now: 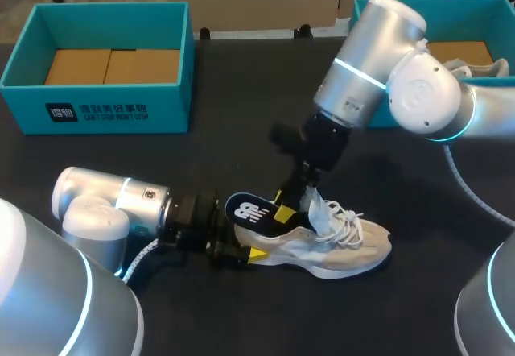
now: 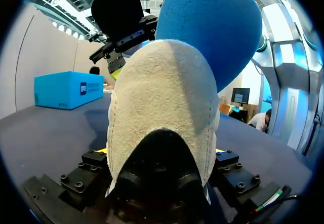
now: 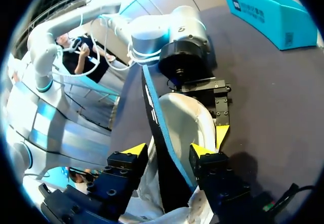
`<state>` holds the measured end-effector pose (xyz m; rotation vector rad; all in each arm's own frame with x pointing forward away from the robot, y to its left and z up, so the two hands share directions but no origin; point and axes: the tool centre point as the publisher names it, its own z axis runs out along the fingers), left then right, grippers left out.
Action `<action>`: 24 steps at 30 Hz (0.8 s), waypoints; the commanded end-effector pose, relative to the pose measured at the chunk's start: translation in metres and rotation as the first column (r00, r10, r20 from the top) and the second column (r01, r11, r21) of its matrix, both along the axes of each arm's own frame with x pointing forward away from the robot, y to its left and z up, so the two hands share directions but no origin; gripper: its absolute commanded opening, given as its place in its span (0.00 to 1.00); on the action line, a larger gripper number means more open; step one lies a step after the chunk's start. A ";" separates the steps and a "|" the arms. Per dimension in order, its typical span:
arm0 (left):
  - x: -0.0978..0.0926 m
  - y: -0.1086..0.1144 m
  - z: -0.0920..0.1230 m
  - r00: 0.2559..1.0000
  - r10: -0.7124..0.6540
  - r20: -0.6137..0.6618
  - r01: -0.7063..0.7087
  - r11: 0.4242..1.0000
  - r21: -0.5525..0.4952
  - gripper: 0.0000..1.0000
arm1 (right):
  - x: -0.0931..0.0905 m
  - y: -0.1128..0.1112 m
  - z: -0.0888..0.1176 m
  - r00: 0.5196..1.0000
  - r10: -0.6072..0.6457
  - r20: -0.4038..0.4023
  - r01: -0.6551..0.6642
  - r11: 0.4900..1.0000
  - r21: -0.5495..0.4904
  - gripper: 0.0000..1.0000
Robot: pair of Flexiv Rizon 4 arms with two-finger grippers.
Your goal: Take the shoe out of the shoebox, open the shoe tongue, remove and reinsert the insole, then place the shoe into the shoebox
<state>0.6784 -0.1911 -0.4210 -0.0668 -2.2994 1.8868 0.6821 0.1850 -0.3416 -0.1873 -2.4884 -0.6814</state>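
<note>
A beige sneaker (image 1: pixel 346 243) with white laces lies on its sole in the middle of the black table (image 1: pixel 96 163). My left gripper (image 1: pixel 241 247) comes in low from the left, its fingers on both sides of the heel (image 2: pixel 162 82). A dark insole (image 1: pixel 253 211) with a blue underside (image 2: pixel 212 26) stands half out of the shoe's opening, leaning over the heel. My right gripper (image 1: pixel 294 203) hangs above the opening, open. In the right wrist view the insole's edge (image 3: pixel 157 122) runs between the right gripper's yellow fingertips (image 3: pixel 134 150) with a gap on each side.
An open teal shoebox (image 1: pixel 96 106) with a brown cardboard floor stands at the back left. A second teal box (image 1: pixel 483 6) at the back right holds another pale shoe (image 1: pixel 475 68). My right arm's elbow hangs over the table in front of that box.
</note>
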 end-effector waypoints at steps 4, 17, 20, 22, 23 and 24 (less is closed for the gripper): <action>0.001 -0.001 -0.004 1.000 0.001 0.000 -0.001 1.000 0.001 0.00 | -0.004 0.000 -0.011 1.000 -0.019 -0.024 0.019 1.000 -0.004 0.47; 0.001 -0.001 -0.004 1.000 0.001 0.000 -0.001 1.000 0.001 0.00 | -0.014 0.001 -0.006 0.998 -0.048 -0.038 0.048 0.999 0.001 0.49; 0.001 -0.001 -0.004 1.000 0.001 0.000 -0.001 1.000 0.001 0.00 | -0.015 0.002 -0.005 0.996 -0.065 -0.054 0.065 0.998 0.008 0.48; 0.001 -0.001 -0.004 1.000 0.001 0.000 -0.001 1.000 0.001 0.00 | -0.016 0.004 -0.005 0.996 -0.067 -0.058 0.068 0.998 0.010 0.48; 0.001 -0.001 -0.004 1.000 0.001 0.000 -0.001 1.000 0.001 0.00 | -0.016 0.006 -0.006 0.996 -0.067 -0.059 0.068 0.998 0.009 0.48; 0.001 -0.001 -0.004 1.000 0.001 0.000 -0.001 1.000 0.001 0.00 | -0.016 0.007 -0.006 0.996 -0.068 -0.063 0.068 0.998 0.008 0.47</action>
